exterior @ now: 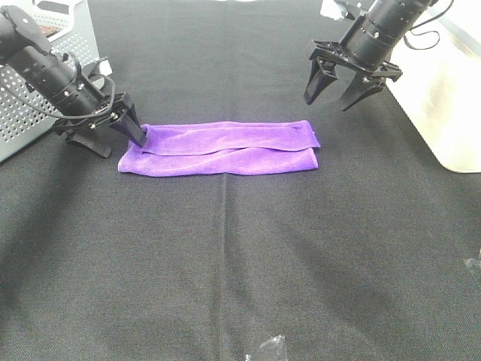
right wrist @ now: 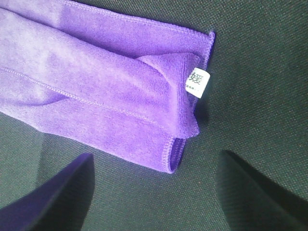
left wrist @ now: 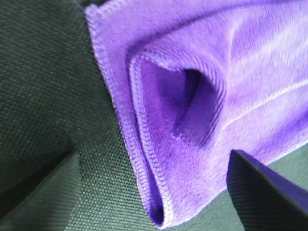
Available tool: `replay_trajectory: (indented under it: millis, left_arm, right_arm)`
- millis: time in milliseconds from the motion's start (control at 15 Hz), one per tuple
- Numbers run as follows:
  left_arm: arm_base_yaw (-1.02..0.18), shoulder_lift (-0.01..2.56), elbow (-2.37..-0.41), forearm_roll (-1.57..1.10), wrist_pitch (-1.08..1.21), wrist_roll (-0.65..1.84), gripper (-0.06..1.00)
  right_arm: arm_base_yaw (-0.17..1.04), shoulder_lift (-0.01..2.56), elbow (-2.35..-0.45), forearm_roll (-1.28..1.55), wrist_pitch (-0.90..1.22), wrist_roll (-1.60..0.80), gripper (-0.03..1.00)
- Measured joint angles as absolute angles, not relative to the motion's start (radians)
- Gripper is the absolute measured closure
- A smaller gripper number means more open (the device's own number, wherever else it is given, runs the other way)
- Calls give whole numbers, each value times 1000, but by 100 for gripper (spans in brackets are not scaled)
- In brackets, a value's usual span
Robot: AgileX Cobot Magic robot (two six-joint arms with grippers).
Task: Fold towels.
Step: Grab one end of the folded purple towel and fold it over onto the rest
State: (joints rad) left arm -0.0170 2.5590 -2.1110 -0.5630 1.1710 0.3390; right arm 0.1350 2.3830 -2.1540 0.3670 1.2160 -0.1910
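purple towel (exterior: 225, 147) mid-frame, folded lengthwise into long strip (white tag (right wrist: 199, 82) at right end) | left jaws spread at its left end, empty | right jaws spread, empty, upper right

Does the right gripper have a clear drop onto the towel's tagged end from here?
Probably yes: the right gripper hangs open behind that end of the towel, and nothing lies between them.

surface: black cloth tabletop (exterior: 225, 263) | left: grey basket (exterior: 71, 26) | right: white bin (exterior: 443, 105)
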Motion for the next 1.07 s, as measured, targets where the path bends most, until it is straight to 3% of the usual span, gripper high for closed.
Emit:
replay_trajectory:
  millis: [333,667,800,1000,1067]
  left_arm:
    - [-24,2585,-2119,-659,1171,333,18]
    - [-119,2606,-2133,-693,1144,333,26]
    - [-127,2613,-2133,-691,1133,322,41]
    - [-128,2616,-2133,-620,1120,307,86]
    - [-132,2613,-2133,-603,1120,307,90]
  right_arm:
    - [135,2383,-2154,365,1217,-191,29]
    - [135,2383,-2154,365,1217,-191,29]
    - [135,2383,-2154,365,1217,-191,29]
    - [135,2383,-2154,365,1217,-191,29]
    - [135,2383,-2154,365,1217,-191,29]
